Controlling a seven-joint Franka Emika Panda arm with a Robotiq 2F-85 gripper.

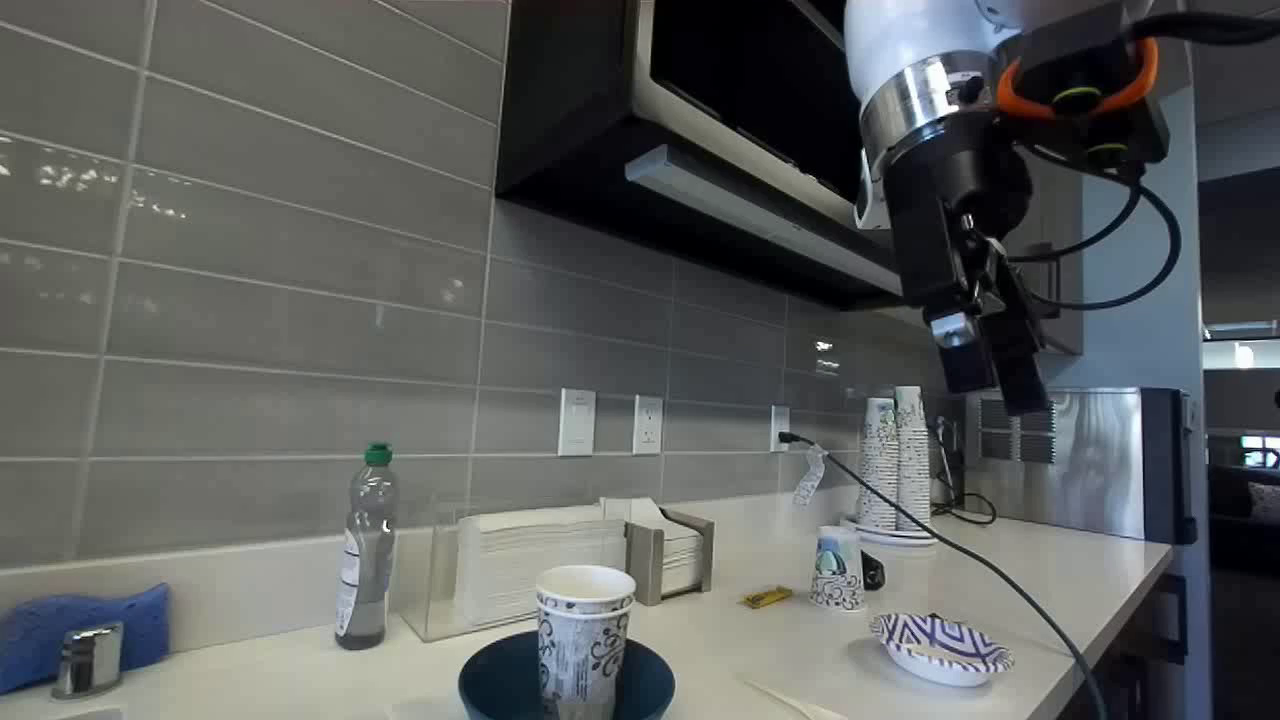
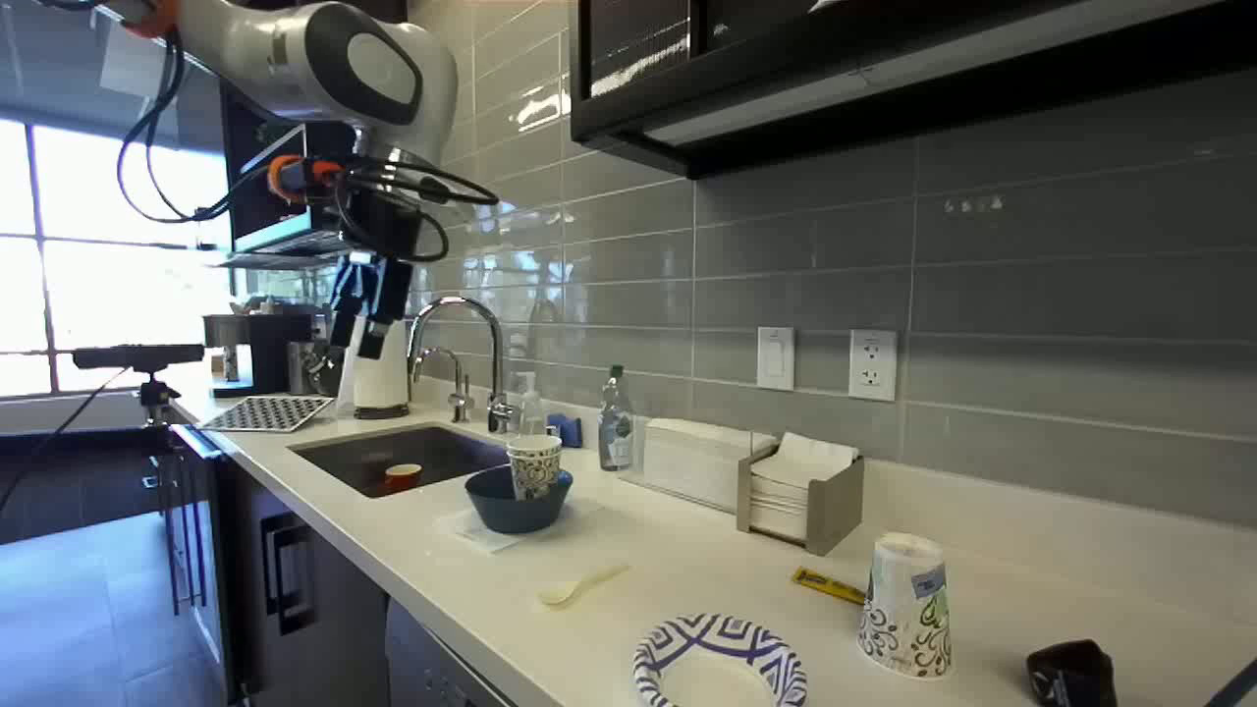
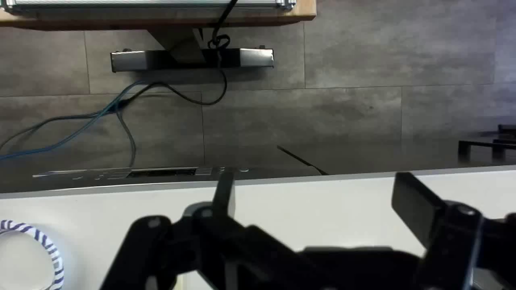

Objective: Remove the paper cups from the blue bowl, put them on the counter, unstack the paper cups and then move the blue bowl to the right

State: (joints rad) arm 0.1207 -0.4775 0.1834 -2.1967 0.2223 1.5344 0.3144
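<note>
Cream counter point(image 2: 673, 562) supports the blue bowl point(image 2: 513, 515); two nested paper cups point(image 1: 583, 650) sit inside the bowl; above the counter, the gripper point(image 3: 316, 193), jaws wide apart, holds nothing

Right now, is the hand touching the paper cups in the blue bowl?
Apart. In an exterior view, the hand hangs well above and off to one side of the paper cups, with tiled wall showing between them.

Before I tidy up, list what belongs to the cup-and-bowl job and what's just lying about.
Job: stacked paper cups, blue bowl holding them, counter, gripper.
Lying about, among others: upturned paper cup, patterned dish, spoon, yellow packet, green-capped bottle.
</note>
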